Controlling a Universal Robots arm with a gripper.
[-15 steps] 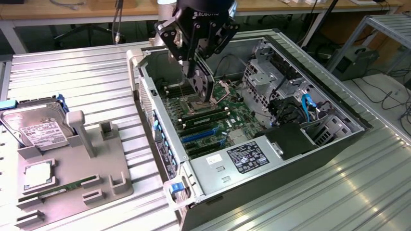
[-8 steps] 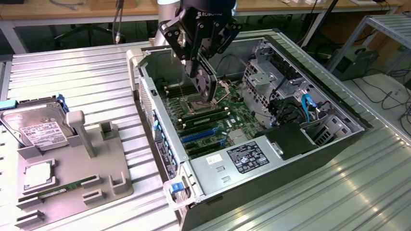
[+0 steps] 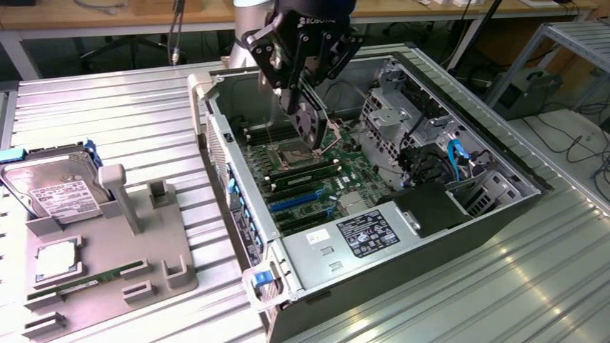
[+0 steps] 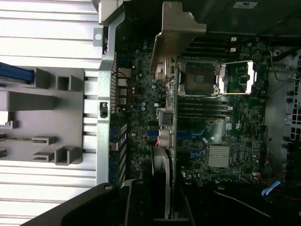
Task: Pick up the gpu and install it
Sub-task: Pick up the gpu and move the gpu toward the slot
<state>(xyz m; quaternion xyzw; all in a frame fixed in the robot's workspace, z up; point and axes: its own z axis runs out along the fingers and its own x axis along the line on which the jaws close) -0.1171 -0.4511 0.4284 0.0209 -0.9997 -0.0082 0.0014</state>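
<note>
The gripper (image 3: 303, 103) is clamped on the gpu (image 3: 308, 130), holding it upright over the motherboard (image 3: 355, 175) inside the open computer case (image 3: 221, 143).

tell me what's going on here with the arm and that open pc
The robot arm's gripper is clamped on the gpu, a dark card with a silver bracket. It holds the card edge-down inside the open computer case. The card hangs over the motherboard near the CPU socket and is not seated in the blue slots. On the exterior view's left, a grey tray holds a hard drive and a RAM stick.
</note>
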